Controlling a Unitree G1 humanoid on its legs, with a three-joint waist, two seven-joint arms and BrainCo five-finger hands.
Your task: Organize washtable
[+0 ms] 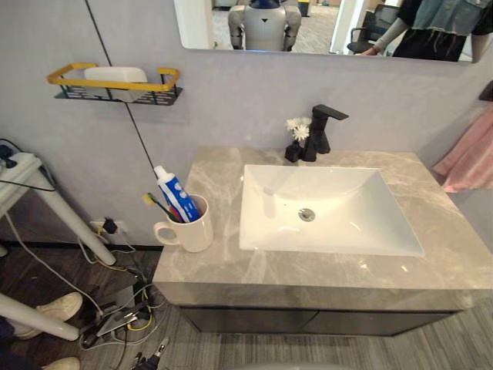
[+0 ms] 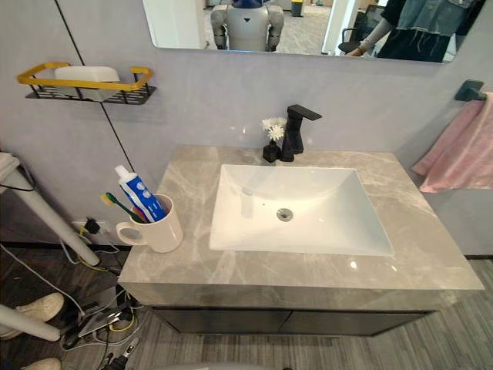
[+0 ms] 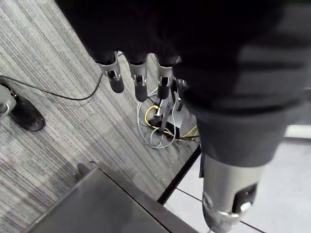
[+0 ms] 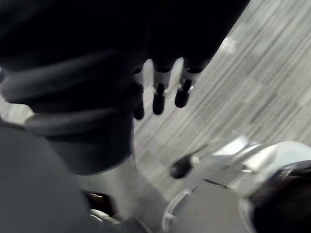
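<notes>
Mug (image 1: 194, 230) holds toothpaste (image 1: 176, 197) on counter (image 1: 219, 266), eye views; wrist views: left hand (image 3: 141, 80), right hand (image 4: 159, 97) hang slack-fingered.

Left hand (image 3: 163, 83): silver fingers (image 3: 116, 77), seemingly dark-tipped; black ribbed cover (image 3: 228, 97).

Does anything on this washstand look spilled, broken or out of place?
Nothing looks spilled or damaged. The one mildly odd thing is the white mug, holding a toothpaste tube and a toothbrush: it stands upright very near the left edge of the counter.
</notes>
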